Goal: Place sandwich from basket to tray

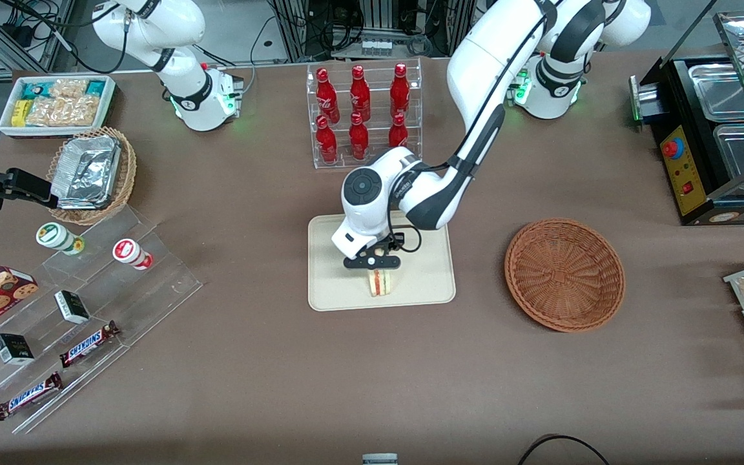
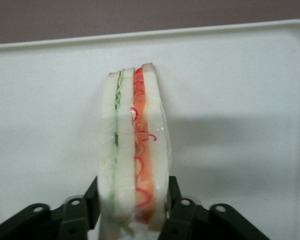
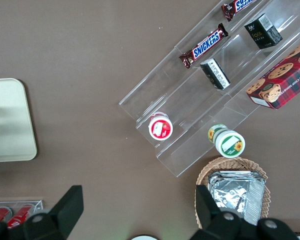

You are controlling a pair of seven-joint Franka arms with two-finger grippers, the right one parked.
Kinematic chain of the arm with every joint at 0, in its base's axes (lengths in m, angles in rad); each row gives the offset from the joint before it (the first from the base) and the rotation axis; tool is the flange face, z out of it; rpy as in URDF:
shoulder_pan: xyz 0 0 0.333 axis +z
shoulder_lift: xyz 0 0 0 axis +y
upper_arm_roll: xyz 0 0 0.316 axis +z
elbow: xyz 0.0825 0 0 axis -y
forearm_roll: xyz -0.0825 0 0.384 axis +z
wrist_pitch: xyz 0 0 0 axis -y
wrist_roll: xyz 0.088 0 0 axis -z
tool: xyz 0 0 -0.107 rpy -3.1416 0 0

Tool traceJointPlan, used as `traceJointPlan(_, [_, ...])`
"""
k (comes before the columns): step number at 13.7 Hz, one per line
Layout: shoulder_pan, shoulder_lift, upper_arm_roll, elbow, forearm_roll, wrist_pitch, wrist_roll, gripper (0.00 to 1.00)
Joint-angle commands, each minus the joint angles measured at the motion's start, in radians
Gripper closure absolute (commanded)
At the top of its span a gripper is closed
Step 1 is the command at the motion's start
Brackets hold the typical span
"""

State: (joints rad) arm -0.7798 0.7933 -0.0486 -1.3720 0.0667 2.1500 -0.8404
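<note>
The sandwich (image 1: 380, 282) (image 2: 135, 150) stands on edge over the cream tray (image 1: 423, 284) (image 2: 230, 100), near the tray's edge closest to the front camera. Its red and green filling faces that camera. My left gripper (image 1: 375, 265) (image 2: 134, 200) is letting go of the sandwich, with one black finger (image 2: 92, 197) against each bread face. I cannot tell whether the sandwich touches the tray or hangs just above it. The reddish-brown basket (image 1: 564, 274) sits beside the tray, toward the working arm's end of the table, with nothing in it. A corner of the tray (image 3: 10, 125) also shows in the right wrist view.
A clear rack of red bottles (image 1: 362, 113) stands farther from the front camera than the tray. Toward the parked arm's end are a clear stepped shelf (image 1: 88, 310) with snacks, a tan basket with foil (image 1: 91, 174) and a white snack box (image 1: 55, 103). A black food warmer (image 1: 714, 135) stands at the working arm's end.
</note>
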Motion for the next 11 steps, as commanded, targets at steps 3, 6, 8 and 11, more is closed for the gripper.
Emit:
traceJointPlan(3, [0.016,-0.152,0.016,0.008,0.005,-0.143,-0.025,0.00])
traceJointPlan(6, [0.071,-0.277,0.016,-0.002,0.002,-0.264,-0.077,0.00])
traceJointPlan(8, [0.146,-0.368,0.016,-0.034,0.008,-0.308,-0.095,0.00])
traceJointPlan(11, [0.253,-0.541,0.016,-0.157,0.010,-0.328,-0.054,0.00])
